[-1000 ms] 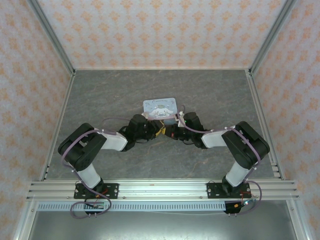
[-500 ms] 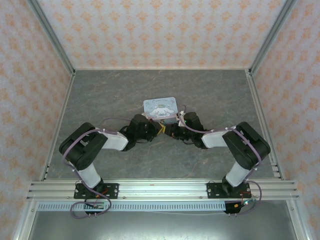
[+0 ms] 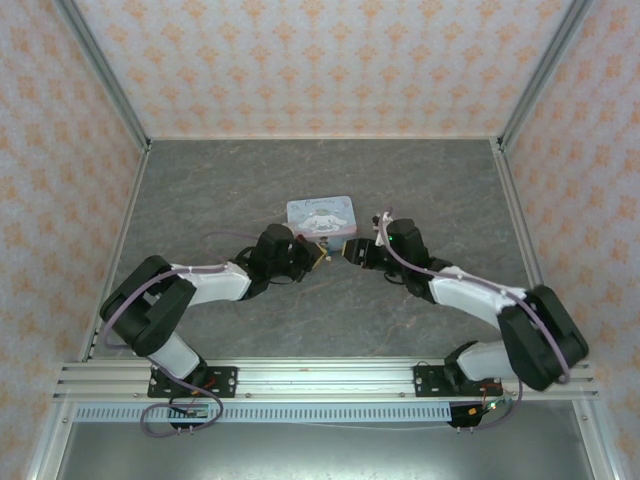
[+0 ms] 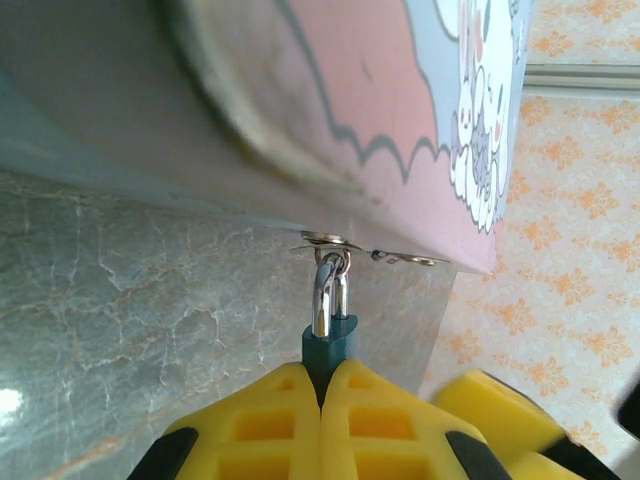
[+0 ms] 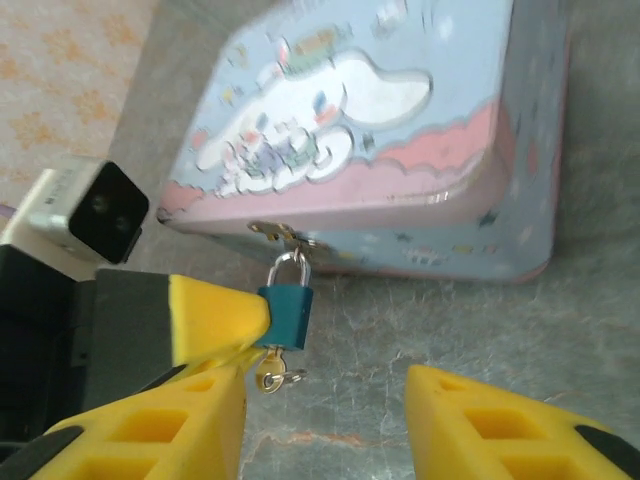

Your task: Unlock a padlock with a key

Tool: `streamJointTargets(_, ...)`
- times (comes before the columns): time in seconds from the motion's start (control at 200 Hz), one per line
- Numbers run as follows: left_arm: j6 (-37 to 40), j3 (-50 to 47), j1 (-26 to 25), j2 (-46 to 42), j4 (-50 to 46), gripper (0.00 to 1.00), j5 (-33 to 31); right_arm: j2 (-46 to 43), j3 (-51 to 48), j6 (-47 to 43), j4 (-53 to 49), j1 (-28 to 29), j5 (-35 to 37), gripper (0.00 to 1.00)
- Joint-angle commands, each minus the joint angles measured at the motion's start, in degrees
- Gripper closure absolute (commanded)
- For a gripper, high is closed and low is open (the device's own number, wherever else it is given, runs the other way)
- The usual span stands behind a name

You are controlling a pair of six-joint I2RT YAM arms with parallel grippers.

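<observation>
The teal padlock (image 5: pixel 285 314) hangs by its silver shackle (image 4: pixel 329 288) from the hasp of the pale blue cartoon tin (image 5: pixel 380 150). My left gripper (image 4: pixel 322 378) is shut on the padlock (image 4: pixel 328 349) body, holding it from the tin's front; in the top view the left gripper (image 3: pixel 314 259) is just below the tin (image 3: pixel 320 215). The small brass-coloured key (image 5: pixel 270 377) sticks out of the padlock's underside. My right gripper (image 5: pixel 325 425) stands open below the padlock, its left finger (image 5: pixel 190 430) close under the key, apart from it. The right gripper (image 3: pixel 350 252) is at the tin's front right corner.
The tin rests on the grey marbled table (image 3: pixel 400 190) in mid-field. Patterned walls and metal posts (image 3: pixel 105 75) close in the sides and back. The left wrist camera block (image 5: pixel 85 210) sits just left of the padlock.
Both arms have stretched out lower and flatter. The right gripper has drawn slightly back to the right from the padlock. The left gripper stays at the padlock.
</observation>
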Motion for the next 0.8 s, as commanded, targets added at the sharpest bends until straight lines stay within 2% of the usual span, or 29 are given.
streamJointTargets(0.0,-1.76,3.29,-0.28,-3.56,-7.03,1.00,-1.89,-8.69,-1.08,-10.86,-4.17,0.14,7.15,0.55)
streamJointTargets(0.165,-5.15,5.17,-0.28,-5.43,-14.03,1.00,-2.89,-16.45,0.27,-27.11,-9.35,4.23,12.45,0.57)
streamJointTargets(0.335,-5.37,6.75,-0.28,-7.11,-19.35,1.00,-4.31,-15.25,3.12,-42.37,-15.56,10.86,17.44,0.57)
streamJointTargets(0.53,-5.54,8.02,-0.28,-8.17,-21.36,1.00,-4.31,-11.37,1.64,-64.11,-13.44,20.63,29.14,0.56)
streamJointTargets(0.636,-5.26,8.97,-0.29,-8.25,-22.21,1.00,-3.94,-9.02,1.84,-69.78,-11.35,22.96,31.28,0.55)
streamJointTargets(0.796,-5.17,9.84,-0.28,-8.02,-22.43,1.00,-3.48,-5.38,3.49,-72.06,-10.29,24.38,31.66,0.55)
